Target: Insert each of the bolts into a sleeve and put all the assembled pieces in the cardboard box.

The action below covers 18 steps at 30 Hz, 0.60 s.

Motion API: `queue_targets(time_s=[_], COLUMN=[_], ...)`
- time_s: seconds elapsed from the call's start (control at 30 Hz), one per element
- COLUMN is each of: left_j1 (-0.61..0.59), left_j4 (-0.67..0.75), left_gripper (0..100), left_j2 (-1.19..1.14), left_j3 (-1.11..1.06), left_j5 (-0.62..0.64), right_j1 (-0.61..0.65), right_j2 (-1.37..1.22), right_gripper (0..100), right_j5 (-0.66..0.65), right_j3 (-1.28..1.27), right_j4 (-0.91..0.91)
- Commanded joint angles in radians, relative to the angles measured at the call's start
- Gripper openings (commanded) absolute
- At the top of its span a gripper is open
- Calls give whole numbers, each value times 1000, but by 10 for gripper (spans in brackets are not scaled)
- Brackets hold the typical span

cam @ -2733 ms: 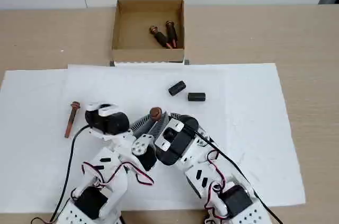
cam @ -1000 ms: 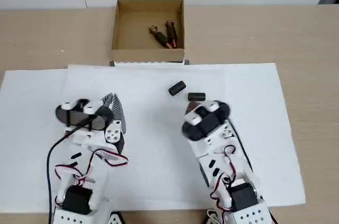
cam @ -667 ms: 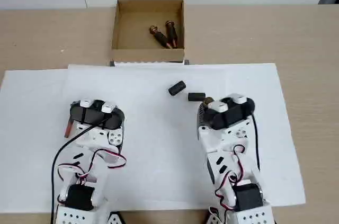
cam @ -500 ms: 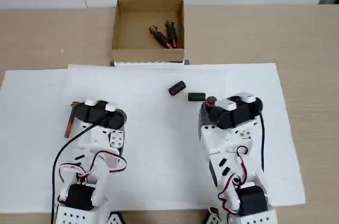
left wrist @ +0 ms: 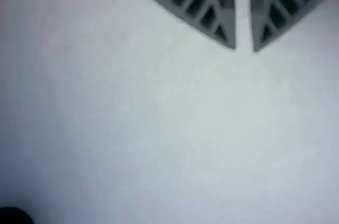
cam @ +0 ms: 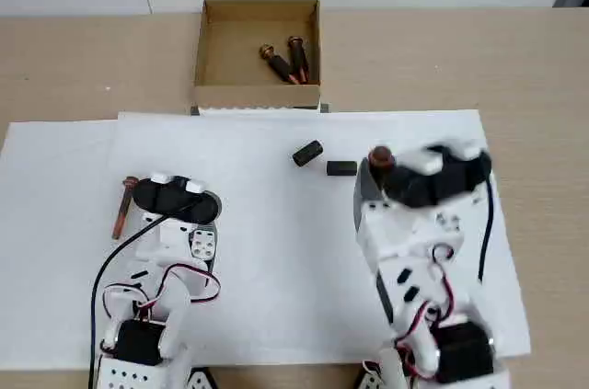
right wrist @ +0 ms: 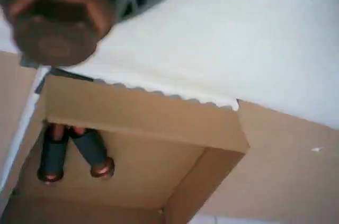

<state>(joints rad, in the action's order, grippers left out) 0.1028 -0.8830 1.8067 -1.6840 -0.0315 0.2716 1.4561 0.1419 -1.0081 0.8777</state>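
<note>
My right gripper point(cam: 375, 175) is raised over the white paper, shut on a copper bolt point(cam: 380, 158) whose hex head point(right wrist: 55, 23) looms close in the right wrist view. Two black sleeves point(cam: 307, 152) point(cam: 341, 168) lie on the paper just left of that bolt. Another bolt point(cam: 122, 208) lies at the paper's left, beside my left arm point(cam: 175, 200). My left gripper point(left wrist: 242, 44) points down at bare paper, fingers shut with nothing between them. The cardboard box point(cam: 212, 49) stands behind the paper and holds two assembled pieces point(cam: 285, 60) point(right wrist: 74, 152).
The white paper point(cam: 276, 251) covers most of the wooden table point(cam: 534, 67). Bare paper lies between the two arms and ahead of the left one. The box's front wall point(right wrist: 143, 121) rises just past the paper's far edge.
The two arms, close together at the centre earlier, have parted. The right one swung right and rose with the bolt; the left one drew back to the left.
</note>
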Motion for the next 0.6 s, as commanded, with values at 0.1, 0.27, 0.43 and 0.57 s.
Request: queue_targets(time_s=[0.1, 0.27, 0.43, 0.57], left_j1=[-5, -5, -5, -5], left_j4=[-5, -5, -5, -5], left_gripper=[6, 6, 6, 6], left_j2=[9, 9, 9, 9], left_j3=[4, 4, 4, 4], left_j5=[2, 2, 2, 2], right_j1=[-8, -4, -2, 1], right_j2=[-452, -754, -1075, -1345], right_gripper=[2, 2, 2, 2], right_j5=[25, -11, -75, -173], right_j3=[359, 562, 796, 1037], right_j4=[-90, -182, -259, -277])
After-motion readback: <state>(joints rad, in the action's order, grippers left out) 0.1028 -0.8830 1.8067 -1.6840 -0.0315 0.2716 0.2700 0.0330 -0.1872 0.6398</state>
